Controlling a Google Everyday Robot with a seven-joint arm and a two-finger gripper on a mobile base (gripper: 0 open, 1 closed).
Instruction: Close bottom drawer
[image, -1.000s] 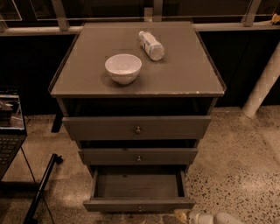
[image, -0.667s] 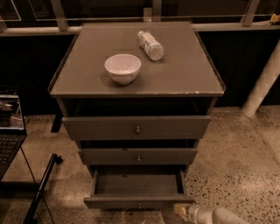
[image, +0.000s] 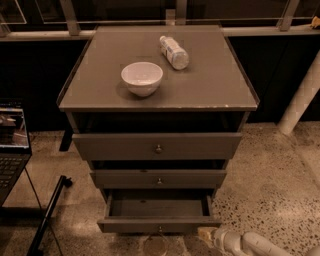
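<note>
The bottom drawer is the lowest of three grey-brown drawers and stands pulled out, its inside bare. Its small round knob shows at the centre of the low front panel. The middle drawer and upper drawer sit further in. My gripper comes in from the bottom right on a white arm. Its tip is just in front of the right end of the bottom drawer's front panel, near floor level.
A white bowl and a lying plastic bottle rest on the cabinet top. A laptop on a stand is at the left. A white pole leans at the right. The floor is speckled stone.
My gripper and arm have moved left and slightly up, closer to the right end of the bottom drawer's front. The drawer has moved in slightly.
</note>
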